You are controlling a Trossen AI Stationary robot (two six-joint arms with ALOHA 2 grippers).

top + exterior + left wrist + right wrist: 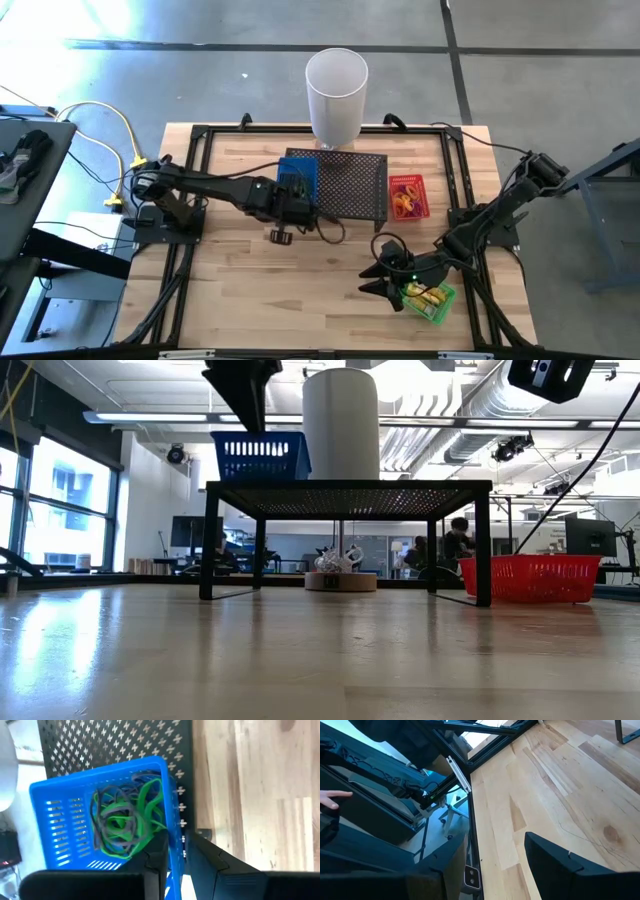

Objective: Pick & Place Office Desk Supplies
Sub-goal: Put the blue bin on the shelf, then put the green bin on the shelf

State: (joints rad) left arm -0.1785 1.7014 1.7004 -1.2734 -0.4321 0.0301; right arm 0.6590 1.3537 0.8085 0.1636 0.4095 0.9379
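A blue basket stands on the black mesh stand at its left end and holds green, purple and dark band loops. My left gripper hovers at the basket's near rim and points steeply down. Its fingers are slightly apart, with the basket's side wall showing in the gap. A green basket with yellow pieces sits on the table at the near right. My right gripper stands open just left of it, with nothing between the fingers. My left gripper has one finger on the inner side of the blue basket's wall and one finger on the outer side, coming from above. Whether either finger touches the wall, I cannot tell. The basket rests on the stand.
A tall white cylinder stands behind the stand. A red basket with orange and red items sits on the table to the stand's right. A black frame rims the table. A person's hand shows beyond the table's edge.
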